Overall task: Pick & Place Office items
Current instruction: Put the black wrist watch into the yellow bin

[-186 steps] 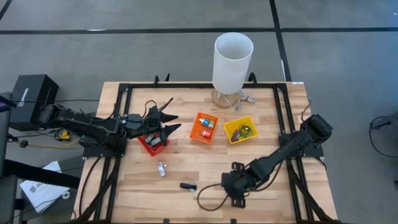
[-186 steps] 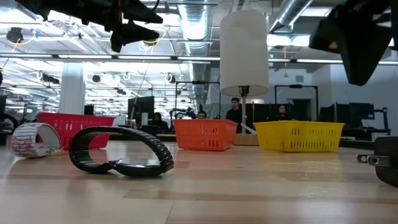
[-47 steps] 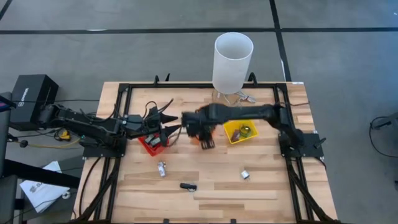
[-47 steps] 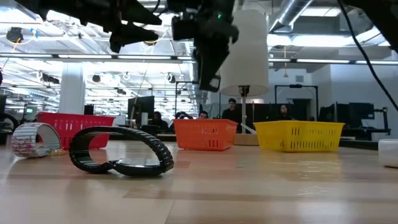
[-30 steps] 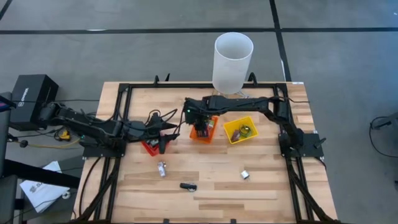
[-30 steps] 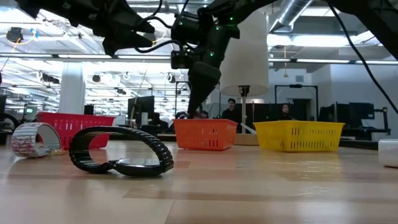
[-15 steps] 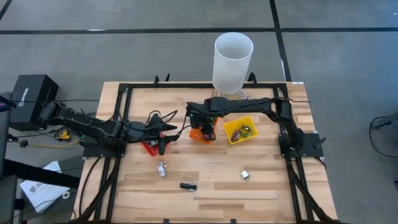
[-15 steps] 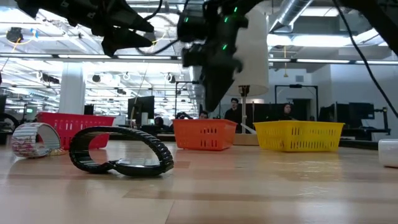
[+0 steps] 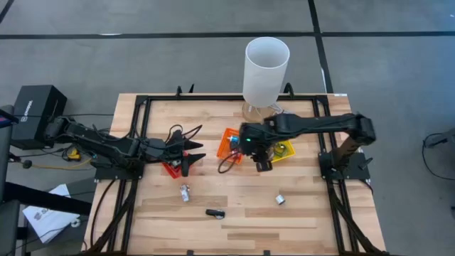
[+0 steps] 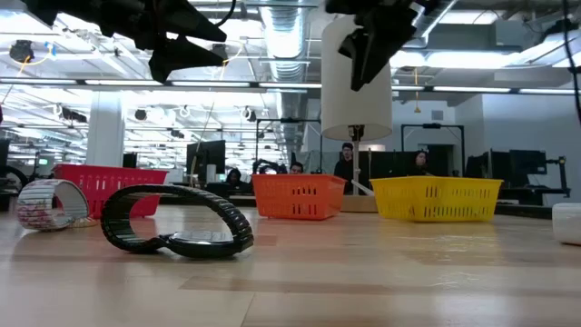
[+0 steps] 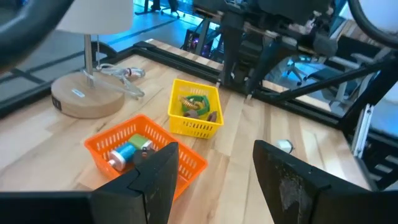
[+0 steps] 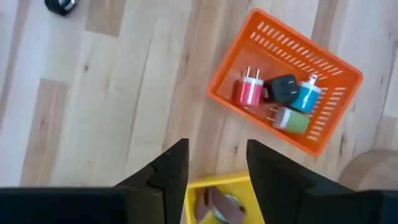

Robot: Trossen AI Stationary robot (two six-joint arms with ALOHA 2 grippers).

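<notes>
The orange bin (image 12: 292, 93) holds red, black, blue and green plugs; a thin black cord (image 9: 227, 163) loops from my right gripper. The yellow bin (image 9: 276, 149) holds a green ring and tan pieces. A silvery piece (image 9: 185, 192), a black piece (image 9: 215, 212) and a white piece (image 9: 280, 200) lie on the near half of the table. My right gripper (image 9: 261, 161) hangs open and empty between the orange and yellow bins. My left gripper (image 9: 190, 153) is open and empty above the red bin (image 9: 170, 168).
A tall white cylinder lamp (image 9: 266, 67) stands on a wooden base at the far edge, behind the bins. In the low view a black strap loop (image 10: 177, 222) and a patterned watch band lie near the camera. A black frame rims the table.
My right gripper has risen out of the orange bin and moved toward the table's right, and now hangs between the orange and yellow bins. Its black cord is now looped over the orange bin's near side.
</notes>
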